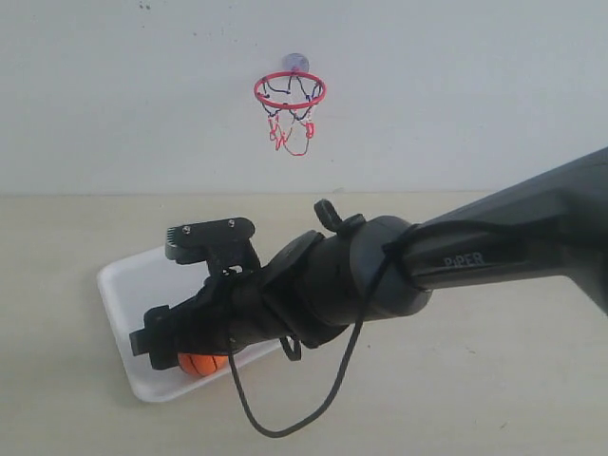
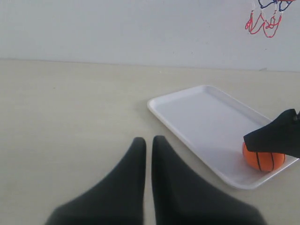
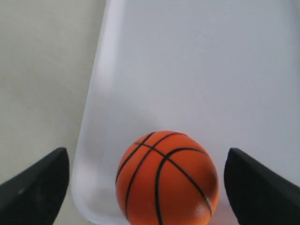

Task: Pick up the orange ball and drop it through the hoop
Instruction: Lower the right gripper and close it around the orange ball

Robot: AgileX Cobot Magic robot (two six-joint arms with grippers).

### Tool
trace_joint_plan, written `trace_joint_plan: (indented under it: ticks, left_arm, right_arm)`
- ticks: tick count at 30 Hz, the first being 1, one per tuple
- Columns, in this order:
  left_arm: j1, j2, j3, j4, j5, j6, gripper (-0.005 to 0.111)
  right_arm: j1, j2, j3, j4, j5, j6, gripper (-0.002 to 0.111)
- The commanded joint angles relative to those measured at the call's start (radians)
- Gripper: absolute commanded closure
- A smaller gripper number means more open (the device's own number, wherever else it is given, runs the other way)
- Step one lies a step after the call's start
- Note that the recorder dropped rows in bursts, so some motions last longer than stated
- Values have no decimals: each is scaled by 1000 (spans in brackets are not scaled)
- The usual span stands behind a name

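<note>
The orange ball [image 3: 166, 178] lies in a near corner of the white tray [image 3: 187, 70], its black seams showing. My right gripper [image 3: 146, 154] is open, one dark finger on each side of the ball with a gap at both sides. In the exterior view the right arm reaches across to the left, and its gripper [image 1: 176, 337] hangs low over the ball [image 1: 199, 364]. The hoop [image 1: 290, 91] is fixed high on the back wall, red rim with string net. My left gripper [image 2: 148, 140] is shut and empty, above the bare table beside the tray [image 2: 201, 112].
The beige table spreads around the tray [image 1: 142, 285]. A black cable [image 1: 313, 408] loops down from the right arm toward the table. A greyish suction cup [image 1: 295, 63] holds the hoop to the white wall. The right finger [image 2: 276, 136] stands just clear of the ball [image 2: 263, 160].
</note>
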Motion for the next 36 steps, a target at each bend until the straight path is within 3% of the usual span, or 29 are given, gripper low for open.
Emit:
trace_joint_plan:
  ticks: [1, 36]
  left_arm:
    - [2, -2, 3, 3, -2, -7, 103]
    - [2, -2, 3, 3, -2, -7, 103]
  right_arm:
    - [0, -4, -6, -5, -6, 6, 25]
    - [-31, -4, 33, -12, 98, 10, 25]
